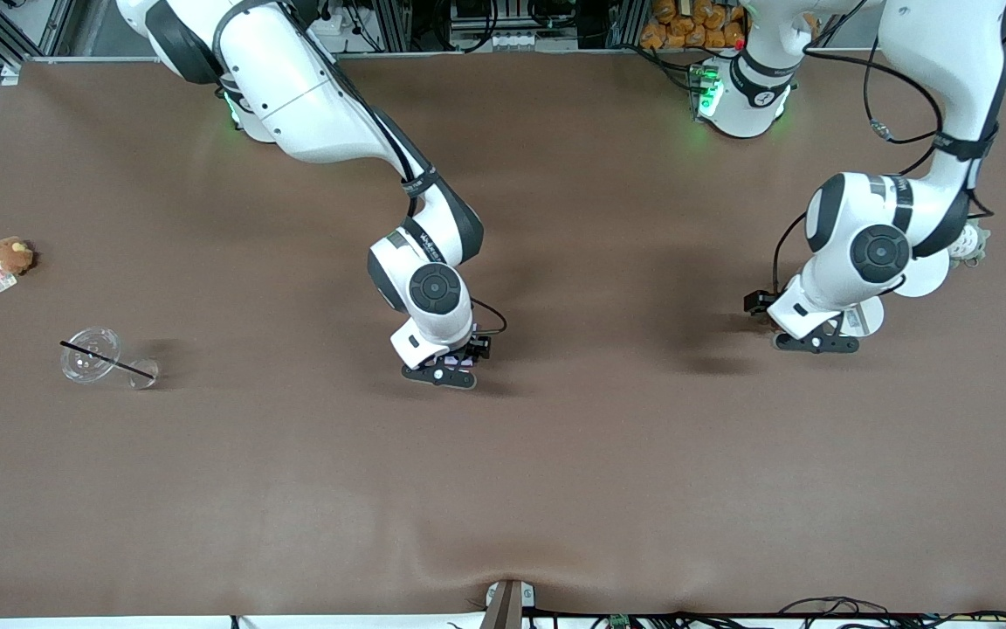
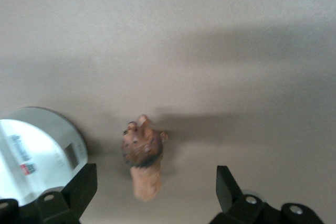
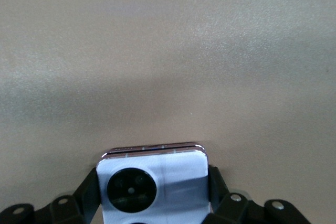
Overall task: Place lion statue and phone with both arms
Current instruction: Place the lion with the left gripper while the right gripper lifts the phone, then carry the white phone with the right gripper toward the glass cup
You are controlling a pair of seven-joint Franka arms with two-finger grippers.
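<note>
Right gripper is low over the middle of the table, fingers pinched on both side edges of the phone. The phone sits between the pads with its black camera circle facing the wrist camera and its folded edge pointing out from the gripper. From the front only a sliver of lilac shows under the hand.

Left gripper is well above the table toward the left arm's end, fingers spread wide and gripping nothing. The lion statue lies on the table below the two fingertips, touching neither, dark head pointing away from the gripper. In the front view it's hidden under the hand.

A white round disc lies on the table just beside the lion, below one left finger.

Toward the right arm's end: a small round brown plush toy with a tag, and nearer the front camera a clear plastic cup on its side with a black straw lying across it. Both well apart from the right gripper.
</note>
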